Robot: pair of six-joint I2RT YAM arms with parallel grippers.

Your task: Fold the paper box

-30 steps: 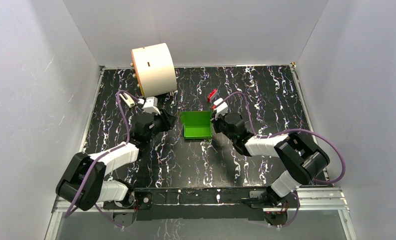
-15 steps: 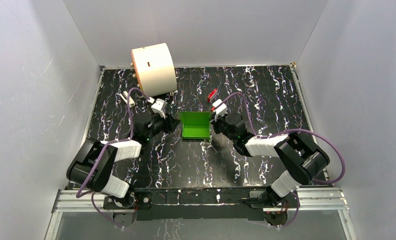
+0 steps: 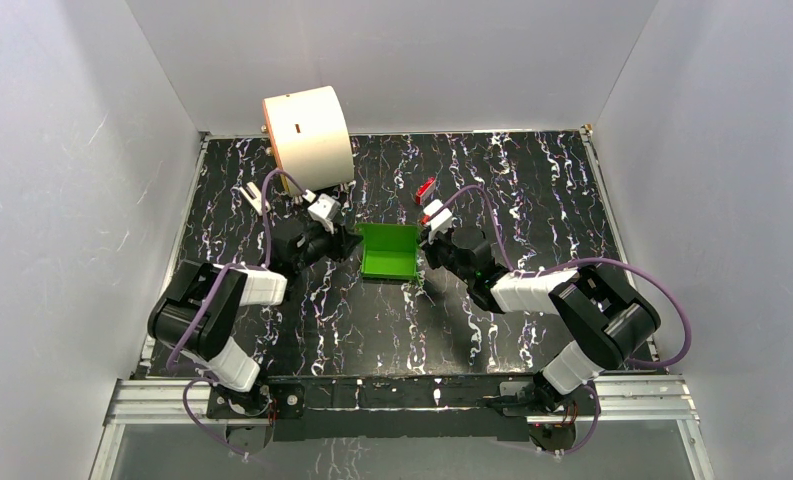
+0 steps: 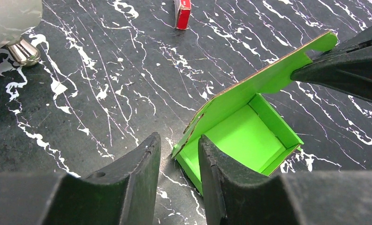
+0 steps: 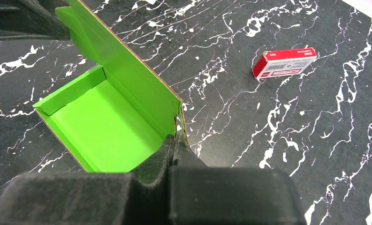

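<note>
From where I stand, the bright green paper box (image 3: 389, 262) sits near the middle of the black, white-veined worktop (image 3: 532, 190), between the two arms. It is an open shallow tray. Its lid (image 4: 268, 79) stands up along the far side, leaning a little away from the tray.

The right end effector (image 5: 174, 140) is closed tight, and its fingers pinch the right-hand end of that lid, just where the lid meets the tray's corner. Seen from the other wrist, its dark fingers reach in from the right and meet the lid close to its notched tab.

The left end effector (image 4: 179, 140) comes in low from the opposite side with its jaws partly open. The box's left corner lies right at the gap between the tips, and worktop shows between them. I cannot make out whether either finger presses on the card.

A small red block (image 5: 284, 63) lies on the worktop beyond the box, well apart from it. A large cream cylinder (image 3: 307, 138) stands at the far left corner, behind the left arm.
</note>
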